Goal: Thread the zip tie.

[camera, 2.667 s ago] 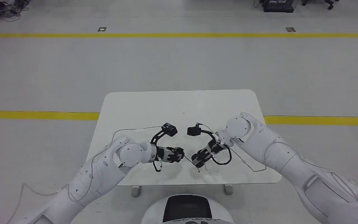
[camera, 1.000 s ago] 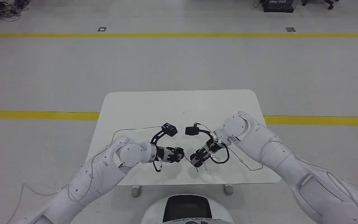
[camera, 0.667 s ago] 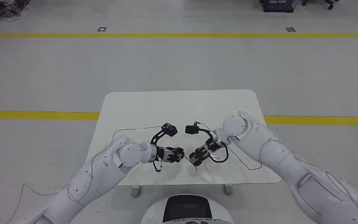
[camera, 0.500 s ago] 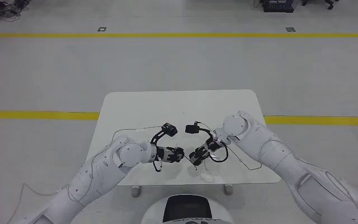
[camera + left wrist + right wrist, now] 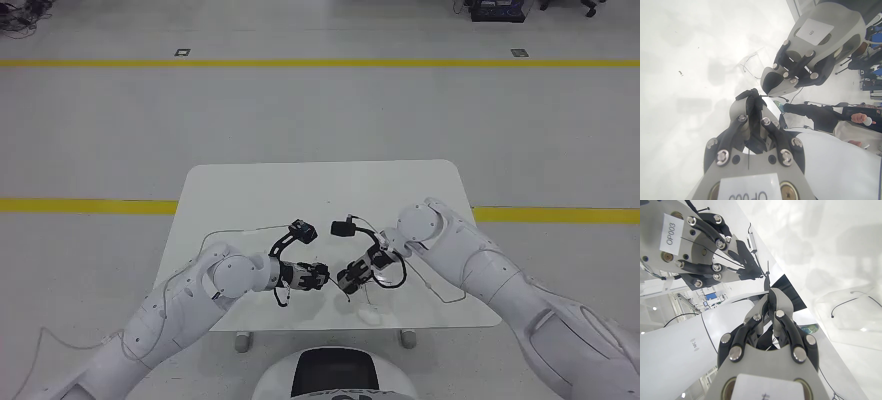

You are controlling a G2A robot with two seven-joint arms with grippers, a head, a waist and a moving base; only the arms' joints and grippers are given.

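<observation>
1. Table (image 5: 250, 190): one, white, with both arms reaching in over its front half.
2. Left gripper (image 5: 752, 96): one, over the table close to the middle of the front edge. Its two fingers are pressed together on the zip tie, and the strap runs back between them and across the palm plate.
3. Zip tie (image 5: 767, 273): one thin black tie, off the table and held between the two grippers near the middle of the front edge. Its small square head sits just off the left gripper's fingertips. A thin end rises from the right gripper's fingers to that head, and a short bit shows past it. Whether it passes through the slot or lies beside it, I cannot tell.
4. Right gripper (image 5: 770, 292): one, just right of the left one, its tips almost meeting the other's. Its two fingers are pinched narrow on the tie's thin end.
5. Clear tray (image 5: 848, 321): one, lying flat on the table by the front edge, near the right gripper. At least one spare tie (image 5: 843, 304), black and curved, lies inside; the exact count cannot be told.
</observation>
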